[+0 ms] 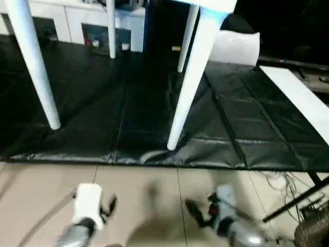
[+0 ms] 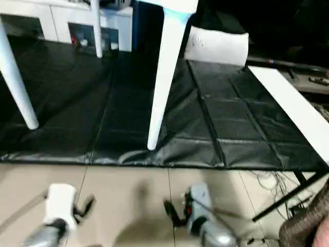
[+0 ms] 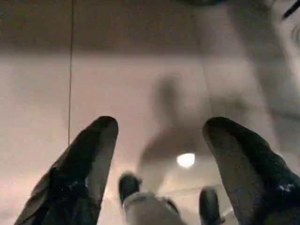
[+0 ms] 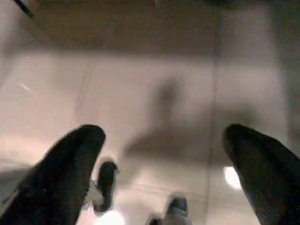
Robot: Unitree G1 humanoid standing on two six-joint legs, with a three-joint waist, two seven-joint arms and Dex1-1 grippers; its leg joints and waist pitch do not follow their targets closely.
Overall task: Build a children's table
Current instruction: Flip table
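Table (image 1: 198, 67) standing upright on four legs on a black mat (image 1: 128, 118), well ahead of both arms. Slab visible at the top edge (image 1: 216, 5); white, smooth plastic. Legs long, round, tapering to narrow feet: nearest leg (image 1: 190, 82) close to the mat's front edge, another at the left (image 1: 33, 62), two farther back (image 1: 110, 28). Mat dark, quilted in square panels, slightly glossy and wrinkled along its front hem. Beyond it, a white cabinet (image 1: 67, 20) with dark openings and a soft white slab (image 1: 234, 46). Tan tiled floor (image 1: 154, 190) in front of the mat.

Left end effector (image 1: 109, 206) low over the tiles, black fingers (image 3: 89, 159) apart, empty. Right end effector (image 1: 198, 212) likewise low, fingers (image 4: 70, 168) spread wide, empty.

Probably light and rigid, hollow plastic, with a slick surface prone to slipping. Legs apparently seated in corner sockets, so likely wobbly under sideways pull. Best hold probably the upper, thicker part of a leg, or the slab's edge, with both end effectors for balance.
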